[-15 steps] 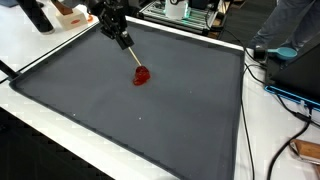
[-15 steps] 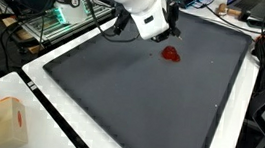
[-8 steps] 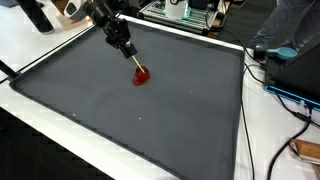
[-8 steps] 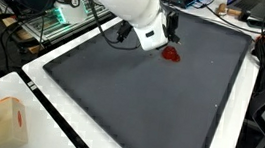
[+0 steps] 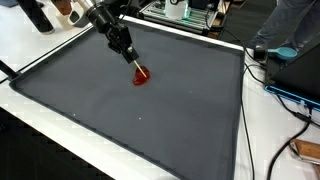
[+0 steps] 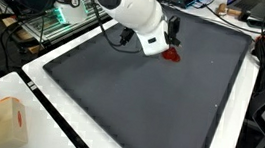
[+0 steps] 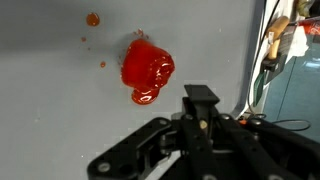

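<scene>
In the wrist view a small red speck [image 7: 92, 19] sits at the upper left on your grey mat [image 7: 50, 110]. Right of it lies the red blob [image 7: 147, 70] (glossy, lumpy), just above your gripper [image 7: 200, 100]. Its jaws are nearly together. In an exterior view the thin stick in the gripper [image 5: 139, 68] touches the blob [image 5: 142, 77].

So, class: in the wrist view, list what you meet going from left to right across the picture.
Small red spot → red blob on the grey mat → pincer → mat's white edge → cables at the far right.
</scene>
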You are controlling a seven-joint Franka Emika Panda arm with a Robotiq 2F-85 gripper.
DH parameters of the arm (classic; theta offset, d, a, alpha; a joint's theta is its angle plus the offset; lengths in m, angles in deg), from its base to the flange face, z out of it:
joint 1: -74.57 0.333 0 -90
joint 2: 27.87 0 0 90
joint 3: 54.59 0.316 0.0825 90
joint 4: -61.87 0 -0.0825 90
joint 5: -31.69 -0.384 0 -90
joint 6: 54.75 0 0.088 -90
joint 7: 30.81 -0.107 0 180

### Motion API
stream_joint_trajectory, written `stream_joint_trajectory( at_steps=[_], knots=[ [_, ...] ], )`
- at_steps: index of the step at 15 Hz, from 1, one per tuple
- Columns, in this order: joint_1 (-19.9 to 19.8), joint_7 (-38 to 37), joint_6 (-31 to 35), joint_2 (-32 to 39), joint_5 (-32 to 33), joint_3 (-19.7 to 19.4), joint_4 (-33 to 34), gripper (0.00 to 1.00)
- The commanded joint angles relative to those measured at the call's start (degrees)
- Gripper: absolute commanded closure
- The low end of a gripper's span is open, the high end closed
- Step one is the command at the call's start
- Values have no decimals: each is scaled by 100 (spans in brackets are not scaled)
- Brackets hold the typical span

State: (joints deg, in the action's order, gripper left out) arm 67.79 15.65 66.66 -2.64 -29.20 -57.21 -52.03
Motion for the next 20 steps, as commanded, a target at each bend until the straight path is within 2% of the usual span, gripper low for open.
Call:
stream_joint_trajectory(
  at_steps=[1,8,12,15,20],
  knots=[
    [-38,-227,108,10,-132,56,17,97],
    [65,-1095,92,-288,97,15,8,97],
    [238,-1841,457,-588,473,-33,-35,97],
    [403,-2627,907,-797,1131,-51,-70,97],
    [647,-4254,1408,-1060,2889,-75,-105,97]
  ],
)
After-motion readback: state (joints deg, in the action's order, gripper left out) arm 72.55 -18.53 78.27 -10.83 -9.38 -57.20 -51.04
